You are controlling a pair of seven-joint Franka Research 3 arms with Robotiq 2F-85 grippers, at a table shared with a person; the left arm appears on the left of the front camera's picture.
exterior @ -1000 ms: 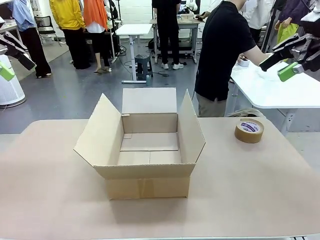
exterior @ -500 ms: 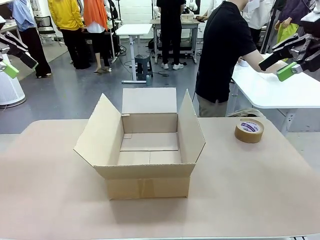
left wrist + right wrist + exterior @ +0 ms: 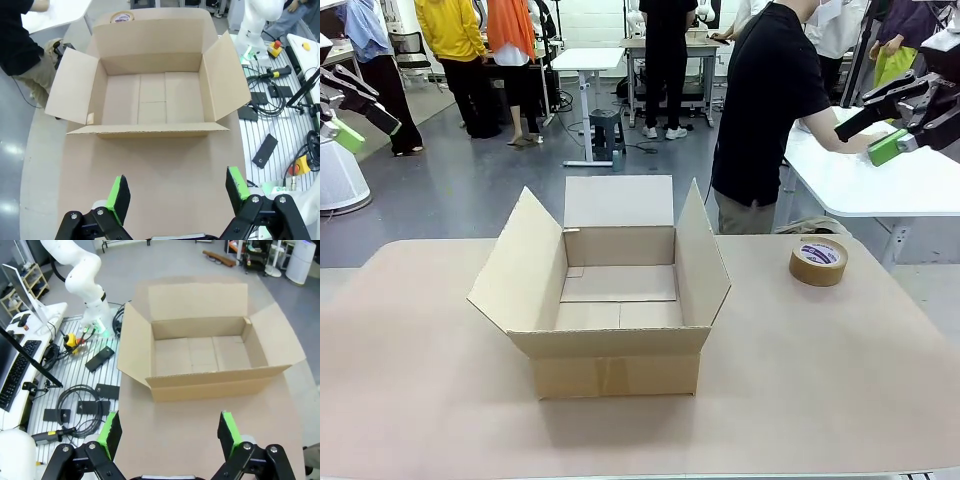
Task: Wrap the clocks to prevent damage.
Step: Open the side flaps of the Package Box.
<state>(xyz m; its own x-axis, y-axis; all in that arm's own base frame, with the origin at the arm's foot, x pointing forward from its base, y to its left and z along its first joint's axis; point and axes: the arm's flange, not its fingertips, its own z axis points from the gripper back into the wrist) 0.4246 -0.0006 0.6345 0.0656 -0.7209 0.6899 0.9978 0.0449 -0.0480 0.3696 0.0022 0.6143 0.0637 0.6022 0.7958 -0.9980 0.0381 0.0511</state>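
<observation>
While the tan counter (image 3: 420,400) carries an open cardboard box (image 3: 610,300) at its middle, flaps spread, a roll of brown tape (image 3: 818,260) lies right of it; left claw (image 3: 176,176) and right claw (image 3: 169,416) hang released above.

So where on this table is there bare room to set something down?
Most of the table is bare: the wide strip between the cardboard box and the near edge, the whole side left of its left flap, and the stretch between its right flap and the tape roll. The box floor is empty too. Tightest behind the box.
</observation>
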